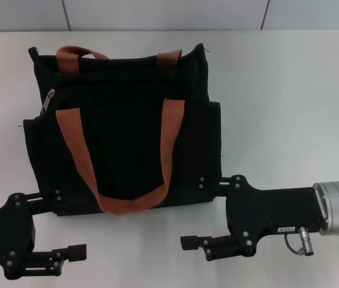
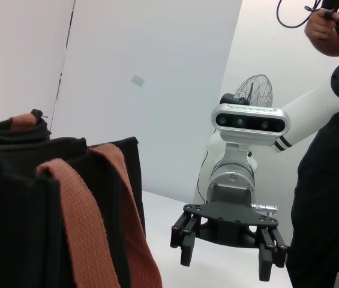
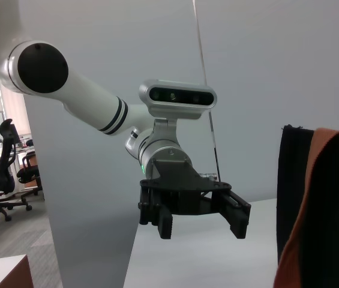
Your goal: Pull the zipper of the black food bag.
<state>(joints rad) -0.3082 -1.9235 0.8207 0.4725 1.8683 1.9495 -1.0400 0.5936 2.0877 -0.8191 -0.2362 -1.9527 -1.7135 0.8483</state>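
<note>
- My left tool (image 1: 58,249) sits nearest me at about 7 o'clock, over the white table (image 1: 289,90), its fingers spread apart and holding nothing, just off the bag's near left corner.
- My right tool (image 1: 217,213) is at about 5 o'clock, also spread wide and empty, close to the bag's near right corner; the left wrist view shows both of its fingers parted.
- Beyond both tools lies the large boxy black fabric food bag (image 1: 127,144), upright on the table, one rust-orange webbing handle draped toward me.
- Farthest off, near 11 o'clock at the bag's far left corner, I see the small silver metal zipper pull (image 1: 48,101) at the end of its black track.
- I judge this as the approach step: neither tool touches bag or zipper yet.
- Next, the left tool should reach past the near edge to that pull and pinch it; the right tool could press the bag down so it doesn't slide when the zipper is drawn toward 1 o'clock.
</note>
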